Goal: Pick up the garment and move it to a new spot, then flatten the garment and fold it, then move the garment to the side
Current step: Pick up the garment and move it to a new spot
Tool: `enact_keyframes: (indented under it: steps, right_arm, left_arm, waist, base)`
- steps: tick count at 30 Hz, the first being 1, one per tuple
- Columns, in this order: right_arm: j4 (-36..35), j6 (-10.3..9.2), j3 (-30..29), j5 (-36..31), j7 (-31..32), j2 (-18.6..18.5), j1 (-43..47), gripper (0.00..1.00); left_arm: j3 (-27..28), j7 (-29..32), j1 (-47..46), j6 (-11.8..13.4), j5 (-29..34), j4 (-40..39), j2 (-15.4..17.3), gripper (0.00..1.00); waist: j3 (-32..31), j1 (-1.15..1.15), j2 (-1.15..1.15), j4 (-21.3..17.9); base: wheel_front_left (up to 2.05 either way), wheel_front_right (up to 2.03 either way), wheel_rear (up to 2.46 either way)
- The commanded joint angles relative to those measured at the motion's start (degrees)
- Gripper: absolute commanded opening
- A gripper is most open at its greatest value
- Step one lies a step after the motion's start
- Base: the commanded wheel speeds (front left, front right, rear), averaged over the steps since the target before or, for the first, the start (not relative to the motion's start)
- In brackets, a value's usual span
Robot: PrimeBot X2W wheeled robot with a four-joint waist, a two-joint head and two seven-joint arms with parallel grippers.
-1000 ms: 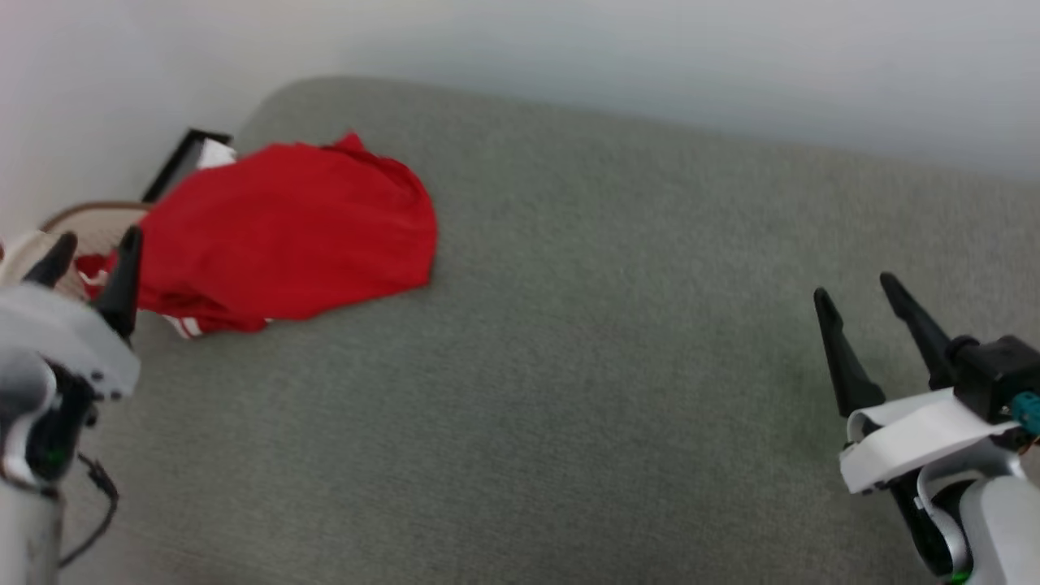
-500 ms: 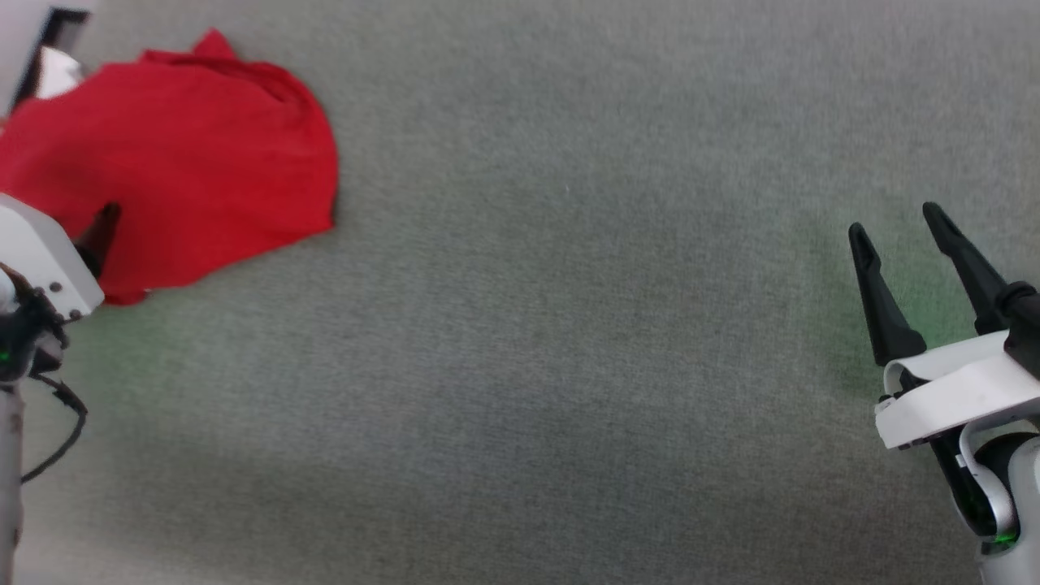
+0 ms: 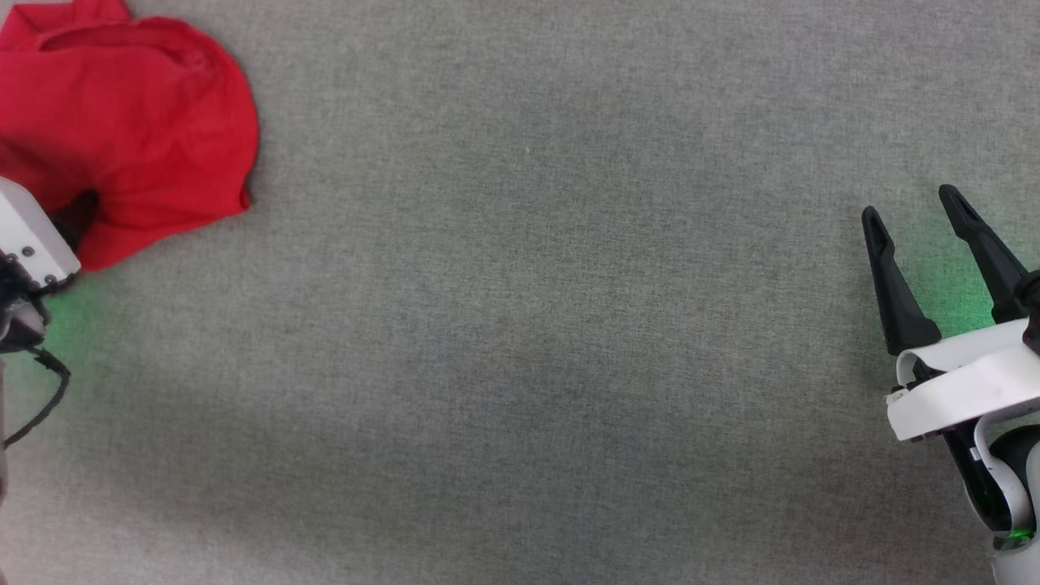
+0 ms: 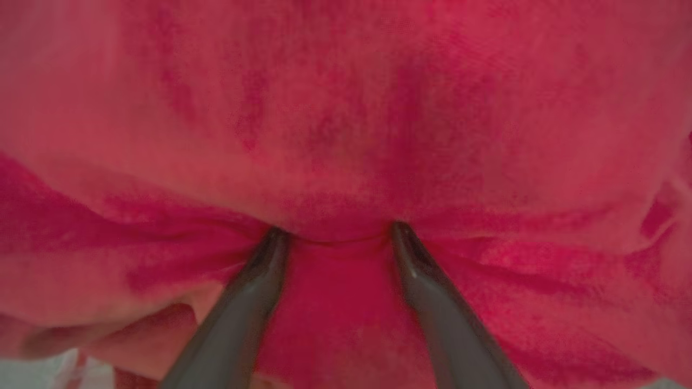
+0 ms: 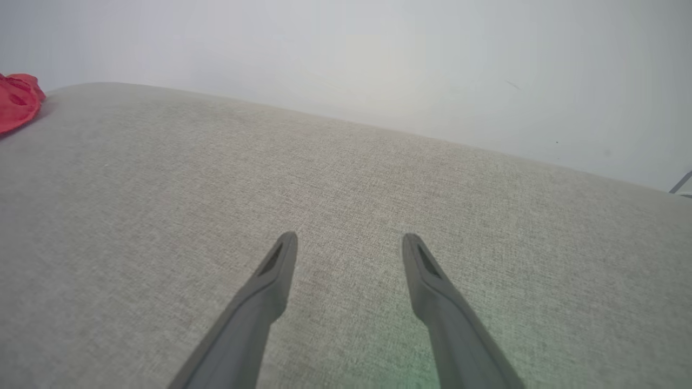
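The garment (image 3: 130, 114), a crumpled bright red T-shirt, lies on the grey fabric surface (image 3: 528, 325) at the far left of the head view. In the left wrist view my left gripper (image 4: 338, 233) is open, both tips pushed into the red cloth (image 4: 346, 108), and a fold lies between the spread fingers. In the head view one dark finger (image 3: 79, 213) of it pokes into the garment's near edge. My right gripper (image 3: 912, 207) stands open far to the right, above bare surface. In the right wrist view the right gripper (image 5: 348, 237) holds nothing and the garment (image 5: 17, 102) is a small red patch at far left.
A pale wall (image 5: 346, 54) rises behind the surface's far edge in the right wrist view. A wide stretch of grey surface separates the garment from my right gripper. A black cable (image 3: 41, 398) hangs from the left wrist.
The head camera has tilted down, so the wall and basket have left the picture. My left gripper has pushed forward into the garment's edge. The right gripper stays open but has come down closer to the surface.
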Motion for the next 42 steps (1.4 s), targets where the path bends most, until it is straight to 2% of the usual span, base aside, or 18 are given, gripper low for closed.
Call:
enact_keyframes:
  steps: [1,2,3,11,19,25,32,37,42]
  right_arm:
    - [-0.3,-0.08,-0.1,-0.1,0.1,0.2,-0.5,1.00]
    - [-0.2,-0.08,-0.2,-0.2,0.2,0.3,-0.5,1.00]
    - [-0.1,-0.08,-0.3,-0.2,0.3,0.3,-0.5,1.00]
    - [1.6,-0.08,-0.2,0.2,-0.6,1.0,0.7,1.00]
    - [5.0,-0.08,0.3,1.1,-2.7,2.7,2.3,1.00]
    - [7.6,-0.08,0.3,1.7,-4.5,4.2,3.6,1.00]
    - [10.0,-0.08,-0.3,2.1,-6.0,5.6,5.1,1.00]
    - [10.7,-0.08,-0.5,2.3,-6.7,6.2,5.6,1.00]
    - [11.3,-0.08,-1.2,2.3,-7.3,6.9,6.0,1.00]
  left_arm:
    - [-1.1,0.7,1.8,-0.2,-0.1,2.7,-2.9,0.92]
    - [-1.4,0.6,1.4,-0.4,-0.2,3.5,-3.1,0.29]
    - [-1.5,0.4,1.0,-0.4,-0.2,4.2,-3.1,0.00]
    - [-2.0,-4.4,-3.4,-0.7,0.7,6.2,1.0,0.00]
    - [-4.5,-11.3,-5.6,-0.9,3.3,3.8,5.0,0.00]
    - [-6.3,-14.1,-6.9,-0.8,4.6,-0.4,7.6,0.00]
    - [-8.4,-13.5,-7.1,-0.8,5.1,-8.9,10.1,0.00]
    - [-8.7,-11.5,-6.0,-0.8,4.3,-15.4,10.7,0.00]
    - [-8.3,-7.5,-2.9,0.7,2.9,-25.2,11.9,0.00]
  waist:
    - [-0.1,0.00,0.00,0.0]
    - [-0.2,0.00,0.00,0.1]
    - [-0.4,0.00,0.00,0.3]
    - [-4.4,0.00,0.00,1.7]
    - [-11.4,0.00,0.00,3.1]
    - [-16.8,0.00,0.00,4.0]
    - [-22.0,0.00,0.00,4.6]
    - [-23.9,0.00,0.00,4.5]
    - [-25.5,0.00,0.00,3.7]
  base:
    - [0.00,0.00,0.00]
    - [0.00,0.00,0.00]
    - [0.00,0.00,0.00]
    - [0.00,0.00,0.00]
    - [0.00,0.00,0.00]
    - [0.00,0.00,0.00]
    - [0.00,0.00,0.00]
    - [0.00,0.00,0.00]
    - [0.00,0.00,0.00]
